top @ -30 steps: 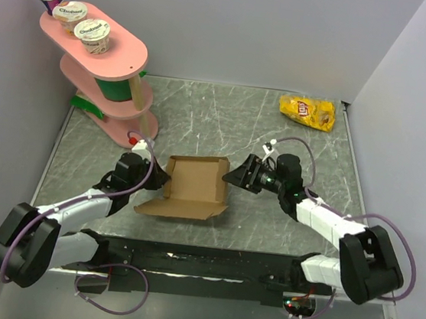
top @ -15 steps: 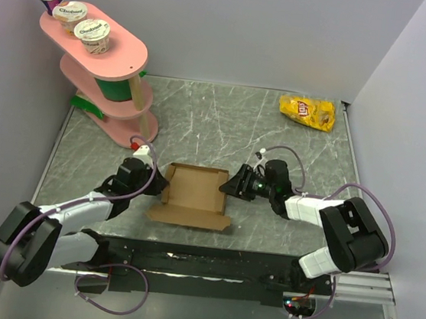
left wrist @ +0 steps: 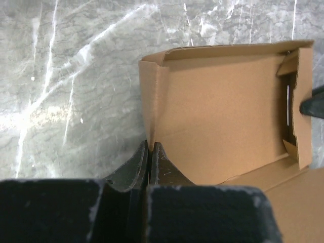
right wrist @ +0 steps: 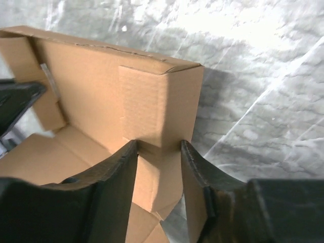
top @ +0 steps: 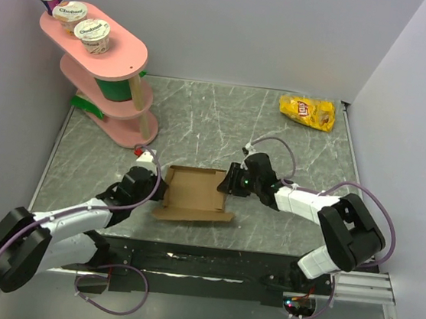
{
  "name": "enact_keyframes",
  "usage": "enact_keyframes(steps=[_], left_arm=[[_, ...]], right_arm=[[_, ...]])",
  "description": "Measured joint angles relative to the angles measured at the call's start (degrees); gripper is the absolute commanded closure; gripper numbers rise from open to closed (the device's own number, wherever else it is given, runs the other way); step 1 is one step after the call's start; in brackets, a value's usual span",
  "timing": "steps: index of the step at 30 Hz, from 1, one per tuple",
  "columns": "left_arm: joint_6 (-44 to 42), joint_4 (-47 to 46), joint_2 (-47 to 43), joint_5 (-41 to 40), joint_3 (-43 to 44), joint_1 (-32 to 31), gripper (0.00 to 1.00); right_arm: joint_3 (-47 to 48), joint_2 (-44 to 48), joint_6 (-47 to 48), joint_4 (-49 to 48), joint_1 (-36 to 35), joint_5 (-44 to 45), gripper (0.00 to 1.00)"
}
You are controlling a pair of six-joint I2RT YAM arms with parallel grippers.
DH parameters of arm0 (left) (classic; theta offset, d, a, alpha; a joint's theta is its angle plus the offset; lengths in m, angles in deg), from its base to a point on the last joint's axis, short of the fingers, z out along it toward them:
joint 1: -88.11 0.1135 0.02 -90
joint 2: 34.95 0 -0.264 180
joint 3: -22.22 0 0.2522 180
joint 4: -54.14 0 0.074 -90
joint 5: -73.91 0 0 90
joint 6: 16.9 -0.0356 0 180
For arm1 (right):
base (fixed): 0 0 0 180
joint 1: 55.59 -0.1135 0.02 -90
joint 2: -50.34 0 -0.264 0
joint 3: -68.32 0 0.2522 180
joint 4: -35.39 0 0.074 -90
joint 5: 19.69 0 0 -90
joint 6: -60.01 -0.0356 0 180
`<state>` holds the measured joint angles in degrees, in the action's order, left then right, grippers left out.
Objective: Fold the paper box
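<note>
The paper box is plain brown cardboard, an open tray with raised walls and a flat flap lying toward the near edge. My left gripper is at its left wall. In the left wrist view the gripper is pinched shut on that wall's edge, with the box open beyond it. My right gripper is at the right wall. In the right wrist view its fingers close on both faces of the folded-over wall of the box.
A pink tiered stand with yogurt cups stands at the back left. A yellow chip bag lies at the back right. Side walls enclose the grey marbled table.
The right gripper has moved left and closed onto the box's right wall. The left gripper has barely moved, still at the left wall. The box has turned square and stayed about as wide.
</note>
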<state>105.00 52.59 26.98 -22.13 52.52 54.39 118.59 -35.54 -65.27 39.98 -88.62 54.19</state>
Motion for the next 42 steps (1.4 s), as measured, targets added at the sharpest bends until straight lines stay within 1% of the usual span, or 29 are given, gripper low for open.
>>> enact_keyframes(steps=[3, 6, 8, 9, 12, 14, 20, 23, 24, 26, 28, 29, 32, 35, 38, 42], left_arm=[[0.0, 0.4, -1.9, -3.3, -0.9, -2.3, 0.99], [0.0, 0.6, -3.7, -6.3, -2.0, -4.4, 0.99], [0.1, 0.6, -5.0, -7.6, -2.8, -5.5, 0.99], [0.2, 0.6, -5.5, -8.2, -3.2, -6.0, 0.99], [0.2, 0.6, -6.6, -9.8, -4.2, -7.4, 0.99], [0.2, 0.5, -7.1, -10.5, -4.7, -8.1, 0.99], [0.3, 0.1, -8.5, -11.3, -5.1, -9.0, 0.99], [0.3, 0.0, -8.7, -11.6, -5.1, -9.2, 0.99], [0.3, 0.0, -8.7, -11.7, -5.1, -9.3, 0.99], [0.2, -0.2, -9.0, -11.9, -5.1, -9.5, 0.99], [0.1, -0.3, -9.3, -11.9, -5.1, -9.9, 0.99], [-0.1, -0.4, -9.7, -12.1, -5.1, -10.3, 0.99], [-1.7, -0.6, -12.2, -13.2, -5.1, -12.0, 0.99], [-4.3, -0.8, -15.7, -14.1, -5.1, -13.8, 0.99], [-6.9, -1.0, -18.8, -14.3, -5.0, -15.0, 0.99], [-9.8, -1.5, -19.8, -14.2, -4.5, -15.3, 0.99]], right_arm=[[2.4, -0.8, 1.1, 2.6, -1.6, 2.8, 0.51], [2.8, -1.0, 1.5, 2.8, -2.6, 4.1, 0.49], [2.9, -1.5, 1.5, 2.4, -2.7, 4.2, 0.44], [2.9, -2.0, 1.5, 2.1, -2.7, 4.0, 0.40], [3.0, -3.4, 1.3, 1.2, -2.8, 3.1, 0.36], [3.1, -4.1, 1.1, 0.8, -3.0, 2.8, 0.36], [3.2, -5.5, 0.7, 0.2, -3.2, 2.2, 0.46], [3.2, -5.5, 0.9, 0.4, -3.2, 2.8, 0.56], [3.2, -5.4, 1.0, 0.6, -3.2, 2.9, 0.62], [3.2, -4.7, 1.7, 1.2, -3.2, 3.1, 0.70], [3.2, -3.8, 2.4, 2.1, -3.2, 3.4, 0.76], [3.1, -3.3, 2.8, 2.5, -3.2, 3.6, 0.82], [2.0, -0.8, 3.9, 3.4, -3.3, 4.3, 0.95], [0.7, 2.1, 5.0, 3.7, -3.4, 5.0, 0.99], [-0.4, 5.6, 6.1, 4.3, -3.5, 6.0, 1.00], [-0.8, 9.7, 8.3, 4.6, -3.5, 7.8, 1.00]])
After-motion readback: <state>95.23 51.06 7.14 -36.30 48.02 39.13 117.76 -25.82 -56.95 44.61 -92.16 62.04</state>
